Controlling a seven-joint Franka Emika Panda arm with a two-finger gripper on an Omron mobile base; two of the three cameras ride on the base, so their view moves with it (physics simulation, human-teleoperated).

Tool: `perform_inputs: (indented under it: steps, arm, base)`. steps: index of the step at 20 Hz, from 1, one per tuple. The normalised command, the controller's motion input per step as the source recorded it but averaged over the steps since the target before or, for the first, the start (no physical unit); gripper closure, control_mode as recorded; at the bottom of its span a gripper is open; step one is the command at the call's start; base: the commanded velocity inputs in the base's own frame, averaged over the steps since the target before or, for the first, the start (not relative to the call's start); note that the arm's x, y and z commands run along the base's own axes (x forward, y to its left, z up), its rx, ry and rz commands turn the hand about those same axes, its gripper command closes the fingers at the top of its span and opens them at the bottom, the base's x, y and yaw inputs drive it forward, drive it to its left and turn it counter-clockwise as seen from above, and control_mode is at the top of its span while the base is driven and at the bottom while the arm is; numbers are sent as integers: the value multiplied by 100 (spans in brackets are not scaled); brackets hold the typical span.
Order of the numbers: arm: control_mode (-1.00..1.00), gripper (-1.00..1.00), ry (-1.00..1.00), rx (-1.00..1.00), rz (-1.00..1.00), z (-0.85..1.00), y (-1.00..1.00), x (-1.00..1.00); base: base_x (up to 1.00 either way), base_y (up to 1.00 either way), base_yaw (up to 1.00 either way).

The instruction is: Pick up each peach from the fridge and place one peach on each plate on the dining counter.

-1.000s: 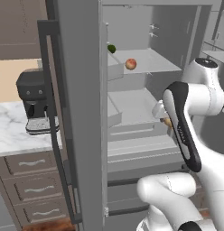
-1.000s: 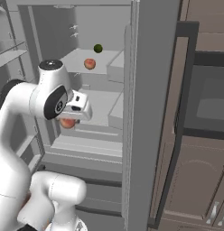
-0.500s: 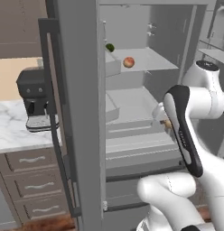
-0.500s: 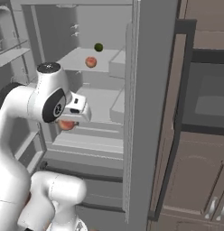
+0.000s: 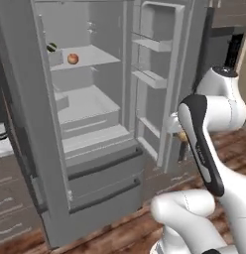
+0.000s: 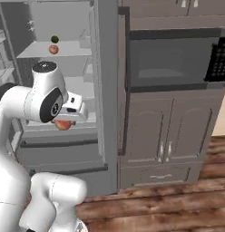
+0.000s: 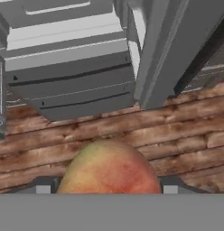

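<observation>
fingers (image 7: 105, 191) pinching one peach (image 7: 109, 169), held over the wooden floor (image 7: 177, 135) in front of the open fridge (image 5: 90, 149) | second peach (image 5: 72, 58) on upper fridge shelf beside dark green item (image 5: 51, 47)

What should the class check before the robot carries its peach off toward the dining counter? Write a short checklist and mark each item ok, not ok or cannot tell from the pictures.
1. Peach in the gripper: ok. The held peach sits between the fingertips in the hand view and under the hand in the right base view.
2. Held peach clear of the fridge shelves: ok. In the hand view it hangs over the wooden floor, outside the cabinet.
3. Second peach located: ok. It lies on the upper shelf beside a dark green item.
4. Fridge doors: open, ok for the return trip.
5. Plates and dining counter free to receive: cannot tell.
6. Grip firm enough for driving: cannot tell.
</observation>
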Motion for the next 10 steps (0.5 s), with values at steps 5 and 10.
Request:
perform_inputs:
  steps: [5, 10]
  arm:
    - [100, 100, 0, 0, 0, 0, 0, 0]
    - [100, 100, 0, 0, 0, 0, 0, 0]
  base:
    - [0, 0, -96]
    - [0, 0, -97]
